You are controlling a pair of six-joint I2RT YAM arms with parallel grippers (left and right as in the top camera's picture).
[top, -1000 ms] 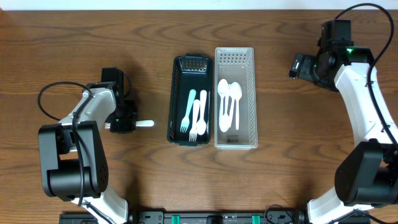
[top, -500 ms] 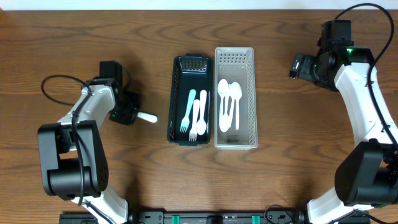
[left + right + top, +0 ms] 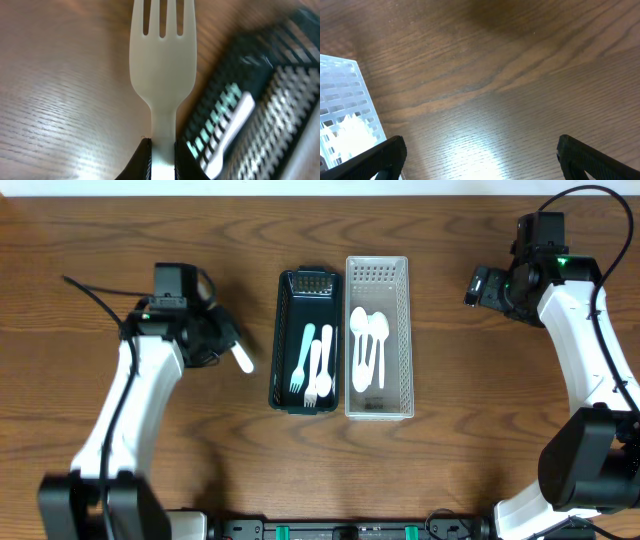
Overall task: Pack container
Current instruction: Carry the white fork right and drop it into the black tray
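Holding a white fork (image 3: 241, 359) in my left end effector (image 3: 231, 352), overhead: it hangs over the worktop (image 3: 100, 240) just left of the dark tray (image 3: 281, 340) where other forks (image 3: 312, 365) lie. Left wrist: fingers (image 3: 142, 161) clamped on the handle, tines ahead, tray blurred at right; I judge this the carry step, next a swing over the tray and release. Right wrist: right end effector (image 3: 480, 150) spread wide, empty, near the white basket (image 3: 345, 100).

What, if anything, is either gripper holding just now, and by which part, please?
The left gripper pinches a white plastic fork by its handle, tines pointing away from it. The right gripper is open and holds nothing.
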